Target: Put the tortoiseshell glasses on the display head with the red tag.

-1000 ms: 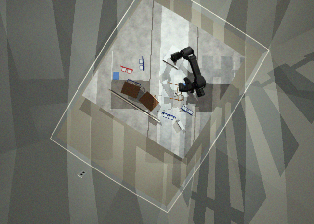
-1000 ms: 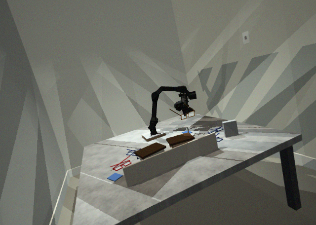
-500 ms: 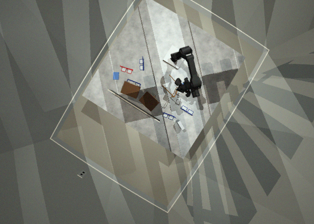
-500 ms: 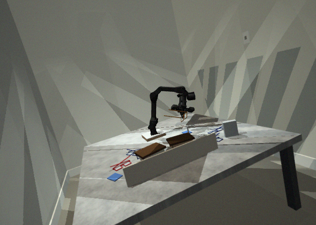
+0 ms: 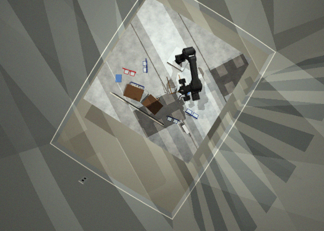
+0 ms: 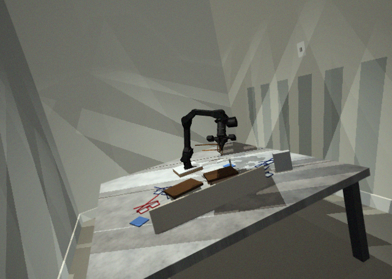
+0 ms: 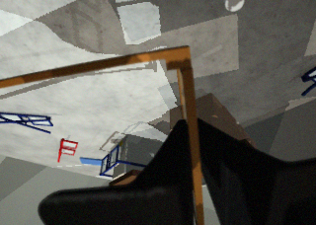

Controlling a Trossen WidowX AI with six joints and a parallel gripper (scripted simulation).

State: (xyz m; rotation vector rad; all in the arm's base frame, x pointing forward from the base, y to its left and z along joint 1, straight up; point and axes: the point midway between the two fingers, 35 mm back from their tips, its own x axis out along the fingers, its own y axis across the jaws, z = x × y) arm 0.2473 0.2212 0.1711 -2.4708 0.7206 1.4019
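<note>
Hand high, downturned, fingers nearly together.

A matte black, segmented arm with chunky rounded joints and a black gripper with tapering fingers.

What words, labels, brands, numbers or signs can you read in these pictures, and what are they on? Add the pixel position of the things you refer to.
None can be read.
The glasses in the gripper [image 5: 179,91] [image 6: 221,152] [image 7: 192,123]: no lettering seen.
Red glasses [image 5: 129,72] [image 6: 141,210] [image 7: 61,147]: too small to tell.
Blue squares on the table: no print seen.
Robot arm [image 5: 193,69] [image 6: 187,138]: no brand legible.
</note>
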